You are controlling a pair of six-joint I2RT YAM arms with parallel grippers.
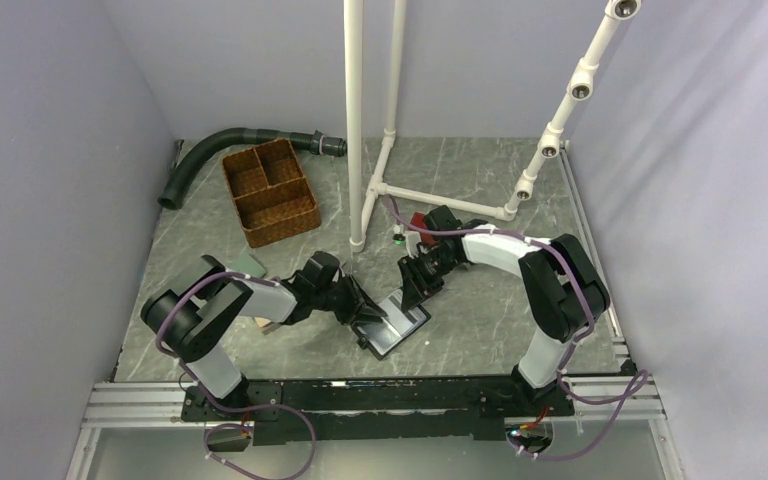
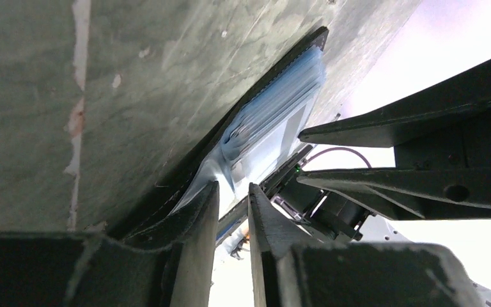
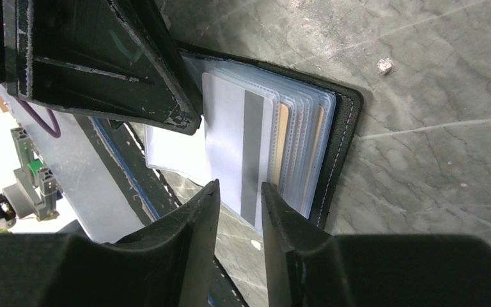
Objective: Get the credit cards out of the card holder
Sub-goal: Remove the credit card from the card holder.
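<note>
The card holder (image 1: 400,328) lies open on the table between both arms, black-edged, with a fan of clear sleeves (image 3: 307,141). A pale credit card with a grey stripe (image 3: 250,147) sits in the front sleeve. Orange-tan card edges (image 3: 284,137) show in sleeves behind it. My right gripper (image 3: 236,192) hovers at that card's near edge, jaws narrowly open, nothing clamped. My left gripper (image 2: 233,192) is low at the holder's other side, slightly open, its tips at the bluish sleeves (image 2: 275,109). From above, the left gripper (image 1: 365,312) and the right gripper (image 1: 412,290) nearly meet.
A wicker basket (image 1: 270,192) and a black hose (image 1: 230,145) sit at the back left. A white pipe frame (image 1: 360,150) stands behind the grippers. A red wallet (image 1: 418,220) lies by the right arm and a green wallet (image 1: 250,264) by the left arm.
</note>
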